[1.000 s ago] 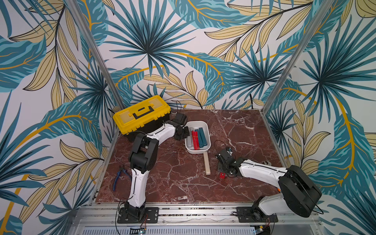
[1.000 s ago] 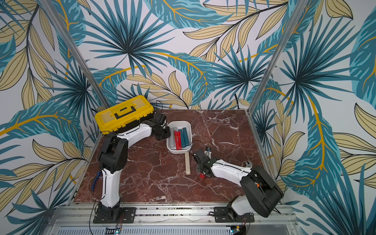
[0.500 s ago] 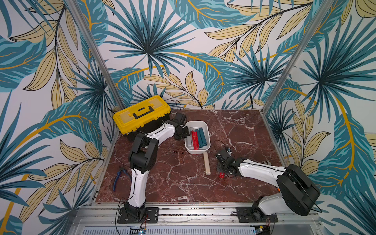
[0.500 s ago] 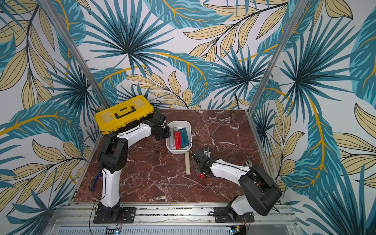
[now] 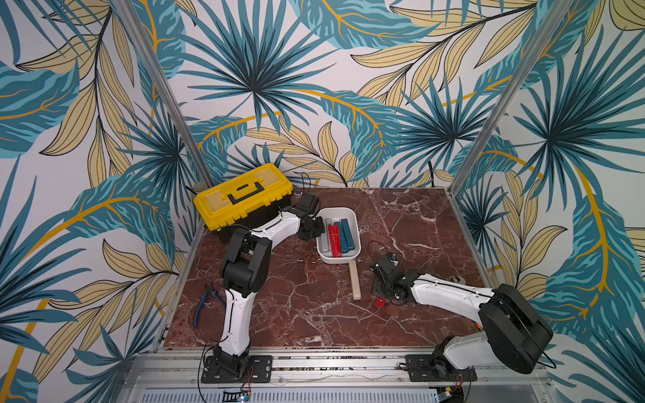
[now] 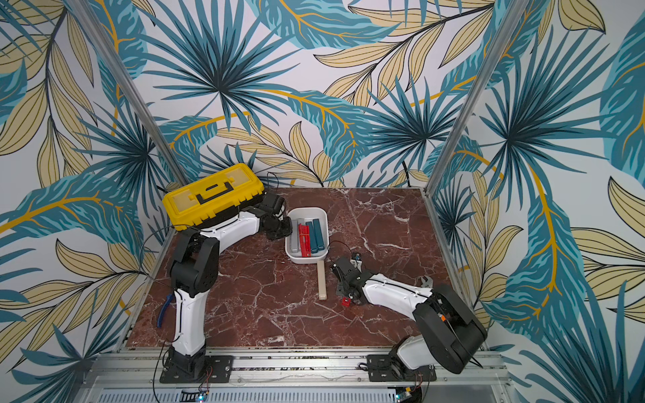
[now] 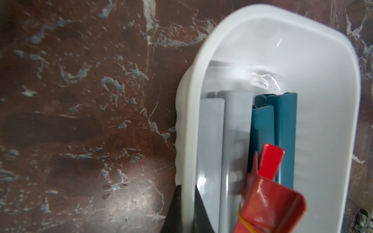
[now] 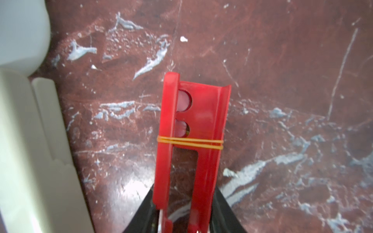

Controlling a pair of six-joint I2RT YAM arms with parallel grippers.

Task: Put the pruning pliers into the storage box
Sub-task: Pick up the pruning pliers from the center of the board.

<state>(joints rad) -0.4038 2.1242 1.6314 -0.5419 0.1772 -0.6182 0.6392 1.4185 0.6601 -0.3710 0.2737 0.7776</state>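
The white storage box (image 5: 336,260) (image 6: 307,260) holds two grey bars (image 7: 236,131), two teal bars (image 7: 284,131) and a red pruning pliers (image 7: 270,193) bound with a rubber band. My left gripper (image 7: 186,193) (image 5: 311,228) is shut on the box's left wall (image 7: 187,121), one finger inside and one outside. Another red pruning pliers (image 8: 201,113) (image 5: 380,301) lies low over the marble right of the box. My right gripper (image 8: 184,189) is shut on its two rails. A beige bar (image 5: 355,280) (image 8: 50,141) lies on the table just in front of the box.
A yellow toolbox (image 5: 244,195) with a black handle stands at the back left, behind my left arm. Blue-handled cutters (image 5: 206,307) lie near the table's left edge. A small metal tool (image 5: 455,279) sits by the right edge, behind my right arm.
My right gripper's fingers have closed in against the red pliers. Both arms have stayed almost where they were, and the box has not moved.
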